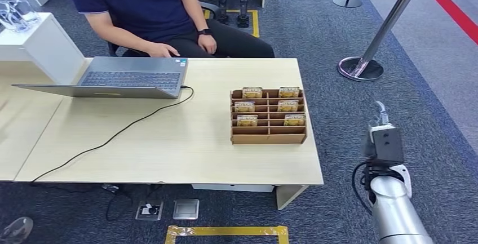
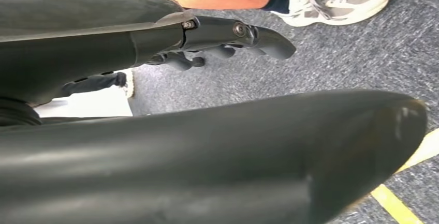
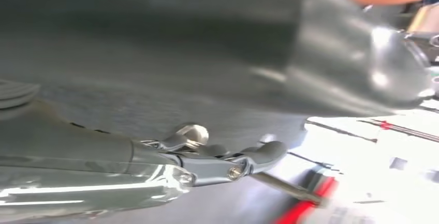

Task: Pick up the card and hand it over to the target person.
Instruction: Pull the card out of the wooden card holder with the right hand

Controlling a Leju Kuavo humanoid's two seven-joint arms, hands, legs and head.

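Cards (image 1: 246, 106) untouched — right robot hand (image 1: 381, 115) seemingly empty.

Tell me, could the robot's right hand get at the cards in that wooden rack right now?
Probably yes: the right hand hangs beside the table, holding nothing, and nothing stands between it and the card rack.

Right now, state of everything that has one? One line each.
Laptop: open, cable plugged in.
Card organizer: upright on the table, cards in several slots.
Right hand: off the table's right side, holding nothing, fingers close together.
Left hand: over the carpet, holding nothing.
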